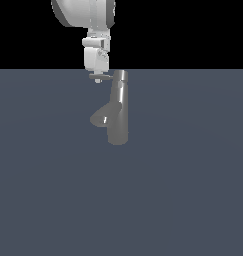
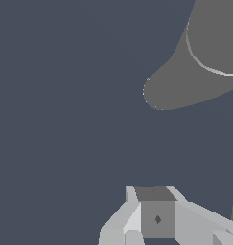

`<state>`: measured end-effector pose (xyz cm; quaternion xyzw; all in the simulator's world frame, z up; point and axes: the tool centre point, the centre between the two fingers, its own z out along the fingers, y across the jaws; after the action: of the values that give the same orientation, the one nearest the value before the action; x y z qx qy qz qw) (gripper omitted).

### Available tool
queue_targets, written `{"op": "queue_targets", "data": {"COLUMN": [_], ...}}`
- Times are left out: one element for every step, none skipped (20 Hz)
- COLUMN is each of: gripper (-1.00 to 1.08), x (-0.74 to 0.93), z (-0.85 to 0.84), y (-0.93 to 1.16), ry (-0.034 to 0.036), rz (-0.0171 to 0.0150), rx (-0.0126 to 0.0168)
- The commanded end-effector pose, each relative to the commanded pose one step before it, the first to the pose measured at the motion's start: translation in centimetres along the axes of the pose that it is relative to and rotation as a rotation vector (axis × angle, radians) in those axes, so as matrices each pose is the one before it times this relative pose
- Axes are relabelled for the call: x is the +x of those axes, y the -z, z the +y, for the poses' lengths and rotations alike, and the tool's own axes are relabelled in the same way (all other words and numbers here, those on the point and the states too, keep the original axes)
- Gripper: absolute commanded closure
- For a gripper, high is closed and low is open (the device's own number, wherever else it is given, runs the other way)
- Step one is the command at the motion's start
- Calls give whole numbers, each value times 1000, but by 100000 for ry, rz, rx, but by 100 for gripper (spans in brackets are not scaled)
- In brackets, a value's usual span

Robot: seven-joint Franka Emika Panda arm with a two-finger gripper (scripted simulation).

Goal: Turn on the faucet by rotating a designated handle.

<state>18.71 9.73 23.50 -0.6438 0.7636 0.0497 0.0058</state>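
Note:
The faucet (image 1: 118, 112) is a tall glossy grey column standing on the floor, with a stubby spout (image 1: 100, 118) branching toward the exterior view's left. The handle (image 1: 105, 77) is a thin dark rod sticking out from the column's top toward the exterior view's left. My gripper (image 1: 98, 78) hangs straight down over the rod's outer end, touching or nearly touching it. In the wrist view the fingers (image 2: 156, 210) sit together with no gap, so the gripper (image 2: 154, 192) looks shut with nothing held. That view also shows the spout (image 2: 171, 91) and column (image 2: 216, 33) below.
The floor (image 1: 193, 190) is a flat blue-grey plane all round the faucet, with no other objects on it. My white arm (image 1: 88, 15) comes down from above.

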Motion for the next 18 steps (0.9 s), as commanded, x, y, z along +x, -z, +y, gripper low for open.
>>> {"op": "queue_targets", "data": {"gripper": [108, 108, 108, 108, 108, 108, 108, 108, 108, 108, 108, 108, 108, 108, 108, 108, 108, 108], "x": [-39, -11, -11, -12, -12, -12, -12, -12, -13, -13, -13, -13, -13, -13, -14, -14, -14, -14], "z": [308, 159, 162, 164, 167, 169, 172, 174, 177, 179, 182, 184, 186, 189, 191, 193, 195, 197], "y": [167, 63, 64, 65, 66, 67, 68, 69, 70, 71, 72, 73, 74, 75, 76, 77, 78, 79], "ry": [17, 0, 0, 0, 0, 0, 0, 0, 0, 0, 0, 0, 0, 0, 0, 0, 0, 0], "rz": [-18, 0, 0, 0, 0, 0, 0, 0, 0, 0, 0, 0, 0, 0, 0, 0, 0, 0], "rx": [66, 0, 0, 0, 0, 0, 0, 0, 0, 0, 0, 0, 0, 0, 0, 0, 0, 0]}}
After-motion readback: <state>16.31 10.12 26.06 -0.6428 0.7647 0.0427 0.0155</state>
